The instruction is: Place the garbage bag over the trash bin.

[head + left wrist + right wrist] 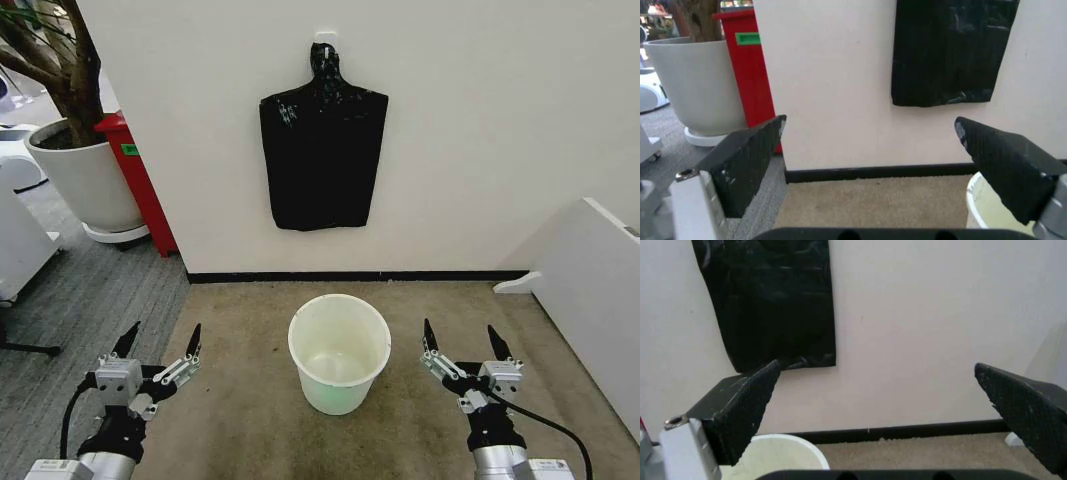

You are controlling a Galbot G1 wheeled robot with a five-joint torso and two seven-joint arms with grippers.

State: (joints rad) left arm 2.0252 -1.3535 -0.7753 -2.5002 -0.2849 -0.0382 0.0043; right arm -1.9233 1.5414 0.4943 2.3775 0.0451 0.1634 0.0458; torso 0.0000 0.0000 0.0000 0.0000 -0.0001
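We see the small round cream-white plastic trash bin standing upright on the tan carpet, near the wall and between our two arms. The left gripper hovers low to the bin's left, apart from it, with its two black fingers spread wide and nothing between them. The right gripper sits to the bin's right, also apart from it, spread about as wide and likewise holding nothing.

The glossy, crinkly black plastic garbage bag hangs flat against the cream wall, gathered at its top where it meets a small fixture, directly above and behind the bin. It is well above both grippers and touches neither.

In the left wrist view, the bag's lower part shows on the wall beyond the spread fingers, and an arc of the bin's rim sits beside one finger. In the right wrist view, the bag hangs beyond the fingers, with the bin's rim just past one of them.

We count one bin, one bag and two grippers. Off to the left stand one large white plant pot and one red cabinet, with one white panel at the right.
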